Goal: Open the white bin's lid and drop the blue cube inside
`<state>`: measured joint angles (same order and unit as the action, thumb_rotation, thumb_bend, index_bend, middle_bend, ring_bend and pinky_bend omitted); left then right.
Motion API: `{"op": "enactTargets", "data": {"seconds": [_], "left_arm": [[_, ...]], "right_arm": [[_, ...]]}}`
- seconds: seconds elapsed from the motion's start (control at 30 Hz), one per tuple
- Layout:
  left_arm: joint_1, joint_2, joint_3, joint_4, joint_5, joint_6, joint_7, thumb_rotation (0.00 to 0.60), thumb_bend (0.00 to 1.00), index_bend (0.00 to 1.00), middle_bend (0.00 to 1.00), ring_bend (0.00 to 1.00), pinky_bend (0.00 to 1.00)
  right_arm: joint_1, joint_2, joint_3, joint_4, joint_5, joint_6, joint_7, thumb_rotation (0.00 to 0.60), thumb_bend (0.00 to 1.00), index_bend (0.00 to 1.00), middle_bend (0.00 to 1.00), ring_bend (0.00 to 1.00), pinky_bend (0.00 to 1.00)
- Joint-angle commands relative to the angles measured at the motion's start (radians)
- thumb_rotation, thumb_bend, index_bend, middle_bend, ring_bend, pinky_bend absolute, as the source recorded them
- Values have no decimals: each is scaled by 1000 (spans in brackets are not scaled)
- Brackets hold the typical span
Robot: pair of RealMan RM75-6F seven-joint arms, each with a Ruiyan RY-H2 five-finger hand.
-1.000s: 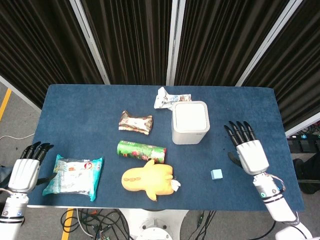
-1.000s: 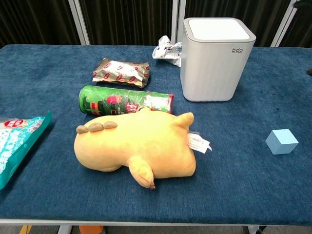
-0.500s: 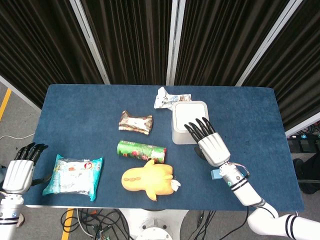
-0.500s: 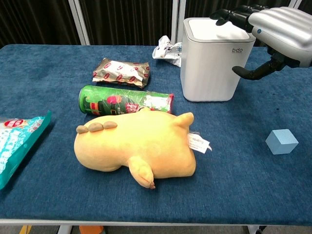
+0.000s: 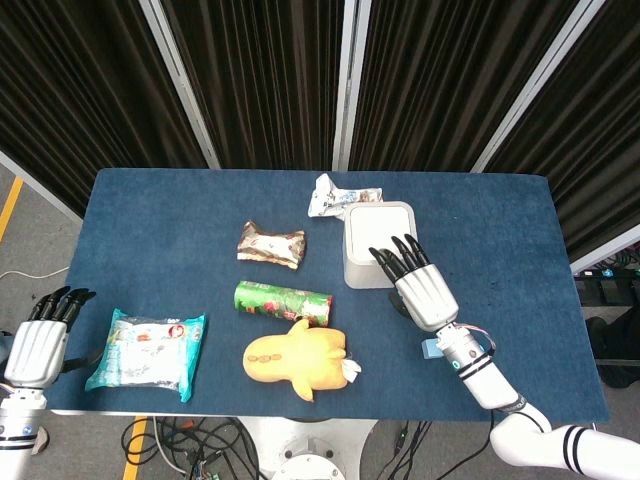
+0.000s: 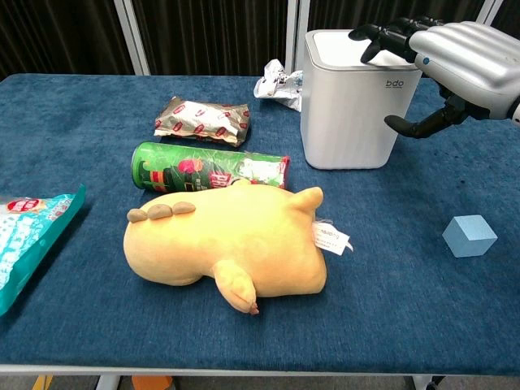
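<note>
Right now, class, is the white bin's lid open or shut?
Shut: the lid lies flat on the white bin, with the right hand's fingers over it.

Blue-clothed table (image 5: 150, 215) bears white bin (image 5: 379, 245), blue cube (image 6: 470, 236), plush (image 5: 297, 359).

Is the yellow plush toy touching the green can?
Touching. In the chest view, the yellow plush toy presses against the green can with no gap.

The cube (image 6: 470, 236) lies right of the plush (image 6: 223, 242), before the bin (image 6: 353, 114).
</note>
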<state>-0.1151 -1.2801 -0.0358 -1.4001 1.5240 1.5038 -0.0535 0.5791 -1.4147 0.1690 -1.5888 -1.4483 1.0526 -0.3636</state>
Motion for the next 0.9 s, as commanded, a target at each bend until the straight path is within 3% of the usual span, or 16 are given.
{"op": "enactTargets", "data": {"seconds": [0.03, 0.13, 0.27, 0.4, 0.67, 0.9], "left_arm": [[0, 0, 0, 1, 1, 0, -1, 600, 38, 180, 165, 89, 165], [0, 0, 1, 2, 3, 1, -2, 600, 38, 179, 165, 88, 165], [0, 0, 0, 2, 5, 2, -2, 600, 38, 180, 165, 89, 165], [0, -2, 0, 4, 4, 1, -3, 600, 38, 180, 165, 89, 165], [-1, -7, 3, 3, 8, -2, 4, 600, 38, 180, 165, 88, 165], [-1, -14, 4, 5, 6, -7, 5, 600, 38, 180, 165, 89, 165]], "right_arm": [[1, 0, -5, 5, 2, 4, 6, 600, 276, 0, 349, 0, 0], [-2, 3, -7, 6, -4, 23, 11, 600, 275, 0, 326, 0, 0], [-18, 5, 3, 10, -58, 116, 49, 600, 273, 0, 125, 0, 0], [-63, 28, -14, 17, -147, 248, 110, 600, 272, 0, 36, 0, 0], [-212, 87, -140, 28, -222, 406, 162, 600, 272, 0, 63, 0, 0], [-307, 124, -256, 9, -168, 358, 242, 600, 242, 0, 128, 0, 0]]}}
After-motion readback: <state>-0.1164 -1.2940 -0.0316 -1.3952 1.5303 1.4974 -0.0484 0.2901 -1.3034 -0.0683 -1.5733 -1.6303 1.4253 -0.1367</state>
